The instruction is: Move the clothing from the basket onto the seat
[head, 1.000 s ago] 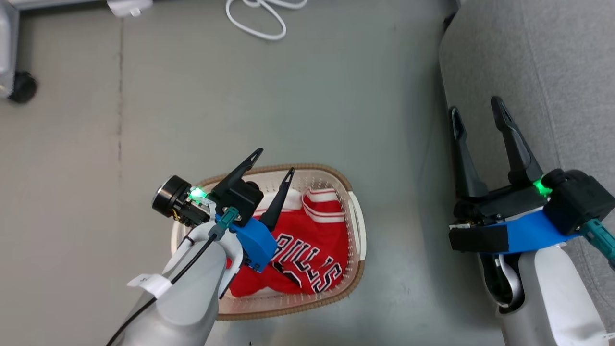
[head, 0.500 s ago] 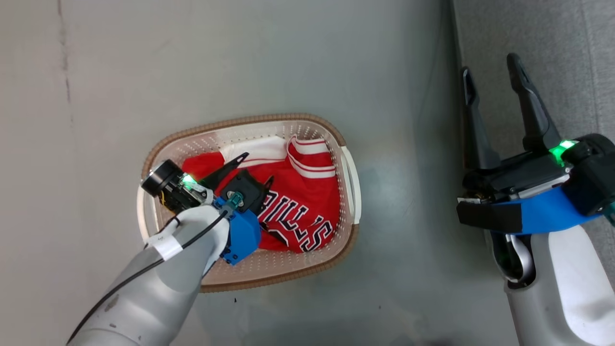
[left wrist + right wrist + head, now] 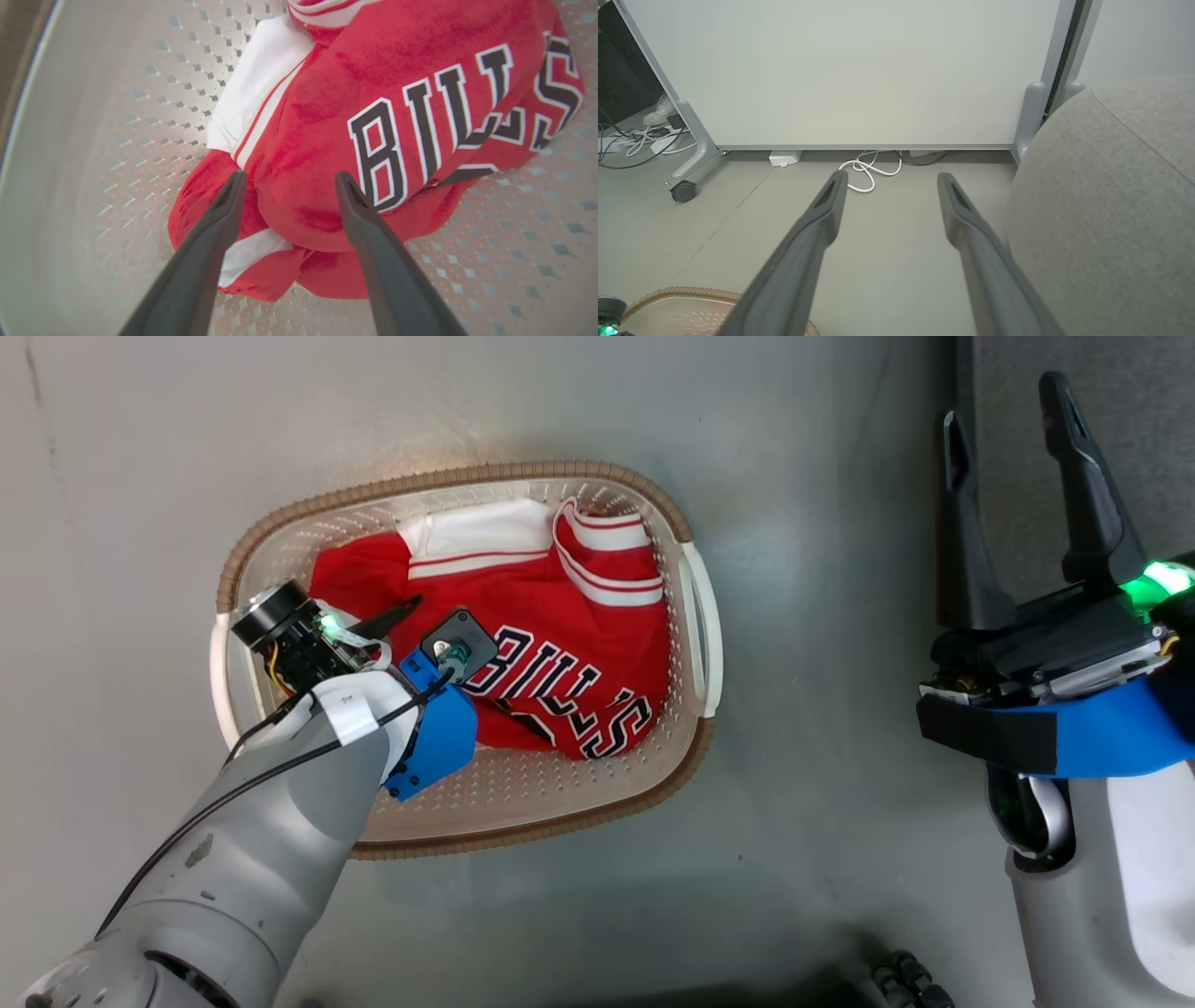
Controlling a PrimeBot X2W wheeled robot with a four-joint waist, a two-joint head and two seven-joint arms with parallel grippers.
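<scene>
Red jersey (image 3: pixel 551 611) — black-and-white lettering (image 3: pixel 560 695) "BULLS" (tilted in head view, partly creased).

Soft, even light falls on the smooth grey floor (image 3: pixel 794 569), leaving a dull sheen and a faint shadow below the oval cream-white perforated plastic basket (image 3: pixel 695 616). Through my left wrist lens the basket wall bends and blurs toward the edges; black-and-white lettering (image 3: pixel 378 154) on the red jersey (image 3: pixel 303 107) reads sharp, my long dark left fingers (image 3: pixel 196 261) soft.
</scene>
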